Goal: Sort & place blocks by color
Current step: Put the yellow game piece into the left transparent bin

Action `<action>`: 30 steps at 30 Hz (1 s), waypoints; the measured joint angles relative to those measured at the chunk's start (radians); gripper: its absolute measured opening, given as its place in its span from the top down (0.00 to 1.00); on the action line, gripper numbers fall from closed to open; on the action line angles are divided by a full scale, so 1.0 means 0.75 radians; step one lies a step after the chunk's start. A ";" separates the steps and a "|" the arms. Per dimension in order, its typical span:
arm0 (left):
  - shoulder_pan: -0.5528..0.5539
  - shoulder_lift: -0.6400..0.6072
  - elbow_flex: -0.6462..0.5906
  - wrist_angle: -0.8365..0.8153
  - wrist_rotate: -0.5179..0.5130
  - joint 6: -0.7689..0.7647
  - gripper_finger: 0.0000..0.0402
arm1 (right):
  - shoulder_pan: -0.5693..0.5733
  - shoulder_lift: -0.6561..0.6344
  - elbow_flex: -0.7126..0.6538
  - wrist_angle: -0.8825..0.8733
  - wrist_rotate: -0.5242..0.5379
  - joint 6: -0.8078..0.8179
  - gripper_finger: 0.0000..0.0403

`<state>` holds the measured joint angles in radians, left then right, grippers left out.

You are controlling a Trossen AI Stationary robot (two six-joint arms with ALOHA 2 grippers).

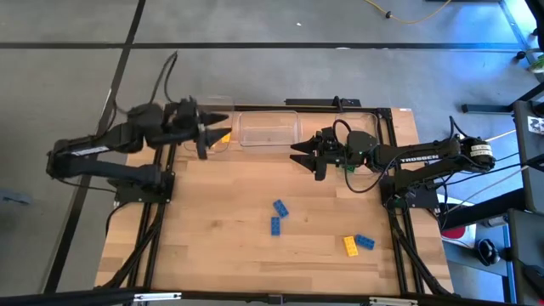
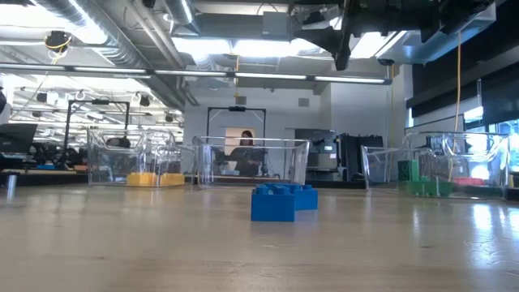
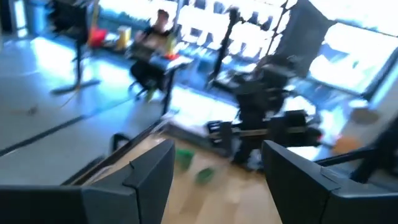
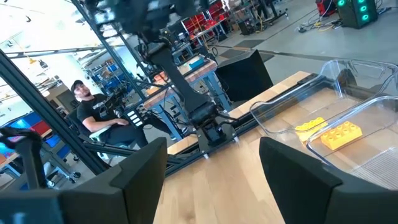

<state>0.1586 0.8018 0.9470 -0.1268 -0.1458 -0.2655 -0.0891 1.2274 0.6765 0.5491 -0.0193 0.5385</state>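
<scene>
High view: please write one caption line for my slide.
Both open grippers, left and right, hover near the clear bins; three blue blocks and one yellow block remain unsorted.

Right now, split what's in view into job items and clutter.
Job:
blue blocks mid-table
yellow block beside another blue block
yellow blocks in left bin
green blocks in right bin
middle bin

Clutter:
cables
seated person

Open-plan robotics lab: ceiling ducts [image 2: 122, 36], equipment racks [image 4: 211, 15].
</scene>
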 joint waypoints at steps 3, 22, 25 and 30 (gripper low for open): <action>-0.109 -0.064 -0.179 0.283 -0.058 0.001 0.43 | 0.000 0.000 0.000 0.002 0.000 0.000 0.36; -0.275 -0.095 -0.521 0.788 -0.064 0.142 0.43 | 0.000 0.000 0.000 0.015 0.000 0.002 0.36; -0.275 -0.095 -0.521 0.788 -0.063 0.158 0.43 | 0.000 0.000 0.000 0.015 0.000 0.002 0.36; -0.275 -0.095 -0.521 0.788 -0.063 0.159 0.43 | 0.000 0.000 0.000 0.015 0.000 0.002 0.36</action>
<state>-0.0475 0.7307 0.5564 0.4641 -0.1932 -0.1459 -0.0891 1.2274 0.6765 0.5606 -0.0193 0.5402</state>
